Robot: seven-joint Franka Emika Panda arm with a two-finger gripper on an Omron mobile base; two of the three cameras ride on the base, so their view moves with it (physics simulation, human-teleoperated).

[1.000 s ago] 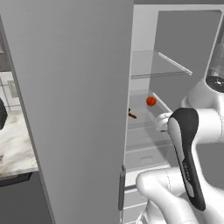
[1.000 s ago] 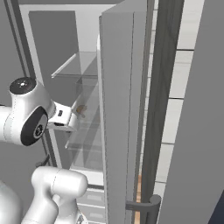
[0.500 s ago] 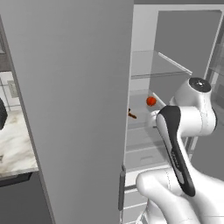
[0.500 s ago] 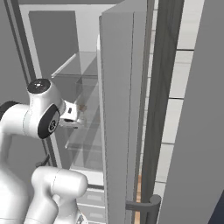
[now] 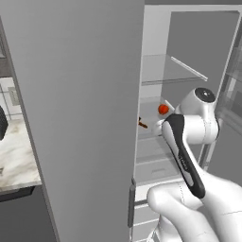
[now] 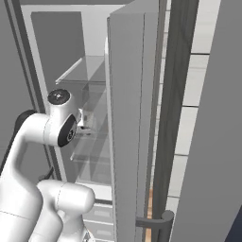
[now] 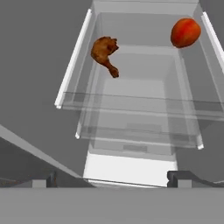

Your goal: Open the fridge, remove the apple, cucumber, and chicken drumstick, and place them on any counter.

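Two foods sit on a glass shelf (image 7: 131, 103), brown club-shaped chicken drumstick (image 7: 105, 53) and round red-orange apple (image 7: 185, 32) (claw (image 7: 111, 180) spread wide, empty).

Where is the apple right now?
The apple sits on a glass shelf inside the open fridge, upper right in the hand view, with the drumstick to its left.

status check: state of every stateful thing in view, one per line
fridge: door swung open, interior exposed
apple: on a glass shelf inside, untouched
chicken drumstick: on the same shelf, apart from the apple, untouched
end effector: open, empty, facing the shelf
counter: none of the food on the visible part
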